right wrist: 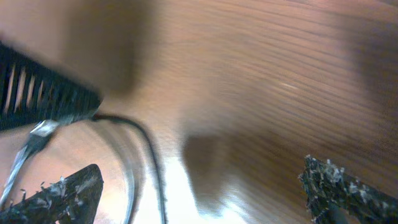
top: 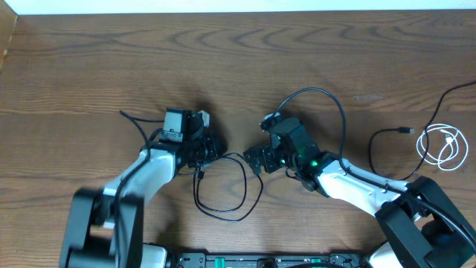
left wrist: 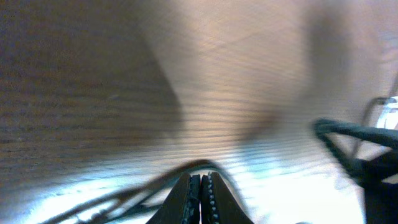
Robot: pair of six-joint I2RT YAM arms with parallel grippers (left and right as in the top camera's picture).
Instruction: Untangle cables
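Wood-grain tabletop (top: pixel 89 67); both arms meet near its middle, toward the front.

Left gripper (left wrist: pixel 201 186): fingers pressed together. Its wrist view shows a dark cord arching just past the tips. I cannot tell whether any of it is pinched between them.

Right gripper (right wrist: pixel 205 186): jaws wide apart, nothing in them.

Key relation: the looped black cord (right wrist: pixel 153 158) lies on the table between the two grippers and spreads toward the front edge in the overhead view. From the right wrist it runs lengthwise through the gap of the open fingers, nearer the picture-left finger (right wrist: pixel 62 193). Its long axis lies roughly along my line of approach rather than across it. Its metal plug (right wrist: pixel 38 134) sits beyond that finger, beside a ribbed black part that I take to be the left gripper. Judgement: the right arm is the one placed to take this cord, and the jaws as they stand would close across it.

Well apart, to the far right: a second black cord (top: pixel 373 149) and a coiled white cord (top: pixel 448 138). They lie near each other, crossing at the coil's left edge, closer to the right arm's base.

Hard to read: both wrist views are blurred. Overhead, the loop's far end is hidden under the left gripper. A thin black arc above the right wrist may be rig wiring, not a task cord.
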